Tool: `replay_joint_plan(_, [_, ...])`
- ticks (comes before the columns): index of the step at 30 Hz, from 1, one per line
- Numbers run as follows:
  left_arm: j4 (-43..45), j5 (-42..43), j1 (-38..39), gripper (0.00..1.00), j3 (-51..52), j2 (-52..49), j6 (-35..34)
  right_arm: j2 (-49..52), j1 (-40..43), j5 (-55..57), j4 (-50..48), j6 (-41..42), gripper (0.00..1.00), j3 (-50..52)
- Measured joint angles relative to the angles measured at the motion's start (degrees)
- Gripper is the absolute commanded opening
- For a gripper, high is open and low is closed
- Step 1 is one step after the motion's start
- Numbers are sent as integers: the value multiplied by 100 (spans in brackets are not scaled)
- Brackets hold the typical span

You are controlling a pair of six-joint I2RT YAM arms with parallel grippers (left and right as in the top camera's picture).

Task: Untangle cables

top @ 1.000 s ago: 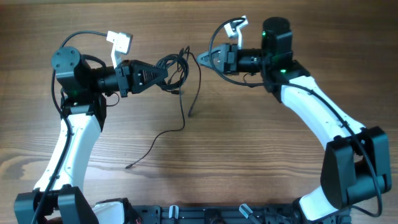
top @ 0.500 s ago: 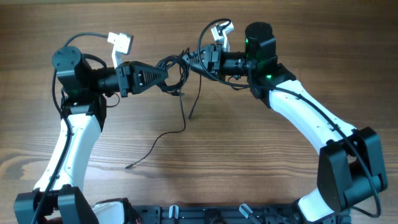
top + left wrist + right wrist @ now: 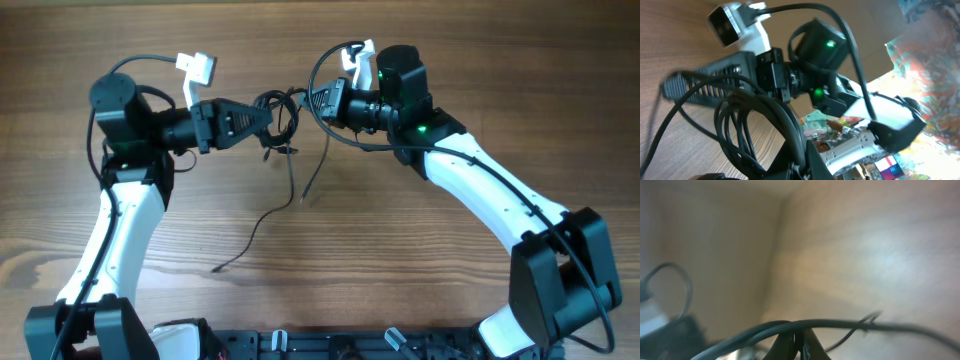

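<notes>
The cables [image 3: 281,108] are thin black cords, bunched in a looped tangle held above the table between my two grippers. My left gripper [image 3: 268,116] is shut on the left side of the bundle, whose loops [image 3: 742,125] hang in front of the left wrist camera by the gripper [image 3: 801,167]. My right gripper [image 3: 311,101] is shut on the right side; a strand [image 3: 840,324] runs across its tips [image 3: 799,341]. Two loose ends trail down: a long one [image 3: 250,232] lies on the wood and a short one [image 3: 313,170] hangs down to it.
The wooden table [image 3: 420,270] stretches all around. Thicker black robot cables loop off both arms, one by the left wrist camera [image 3: 196,70] and one by the right wrist camera [image 3: 357,55]. The right arm [image 3: 830,55] fills the upper left wrist view.
My right gripper has moved left to the tangle and shut on a strand. The left gripper has stayed shut on the bundle, barely shifting.
</notes>
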State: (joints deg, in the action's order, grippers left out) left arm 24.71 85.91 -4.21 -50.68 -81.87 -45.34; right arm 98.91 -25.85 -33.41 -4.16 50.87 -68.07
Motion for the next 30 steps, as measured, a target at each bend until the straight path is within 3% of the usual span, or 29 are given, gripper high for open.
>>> replay_joint_plan(7, [-11,-409,284,4,0,-39,2,-116,302,1314,282,-520,4,-57])
replay_joint_plan(25, [46,-31,380,4,4,-74,9,140,1792,2315,1722,-1419,8,-68])
replay_joint_plan(28, [57,66,367,4,4,-72,9,155,1902,2647,2024,-1539,20,-52])
replay_joint_plan(29, [59,105,367,4,4,-72,9,155,1943,2769,2114,-1567,33,-50])
replay_joint_plan(30, [59,122,367,4,4,-63,9,155,1976,2863,2194,-1567,57,-50])
